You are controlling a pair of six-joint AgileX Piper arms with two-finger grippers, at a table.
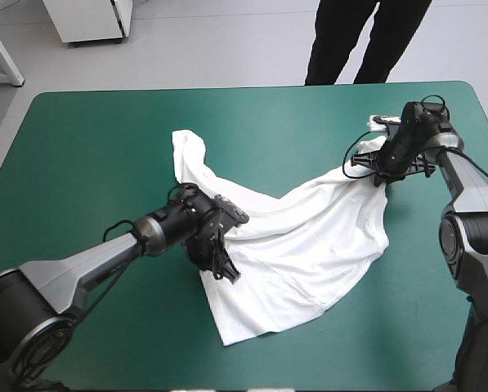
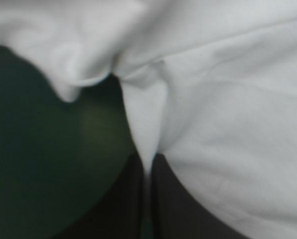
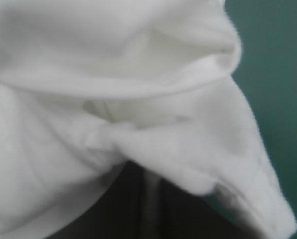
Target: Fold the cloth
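One white T-shirt (image 1: 309,237) lies rumpled across the middle of the teal-green desk (image 1: 88,163), drawn out between near left and far right. Nearest, the left end effector (image 1: 225,268) pinches the shirt's left edge, its black fingers (image 2: 131,204) all but together with a fold of cloth between them. Farther off, toward the desk's far right corner, the right end effector (image 1: 380,175) is likewise clamped narrowly on a bunched end of the shirt.

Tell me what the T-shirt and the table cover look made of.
T-shirt: soft, matte white cloth, probably cotton-like; it drapes in loose folds and wrinkles. Cover: smooth, even teal-green sheet lying flat without creases; whether rubber, plastic or coated cloth, I cannot tell.
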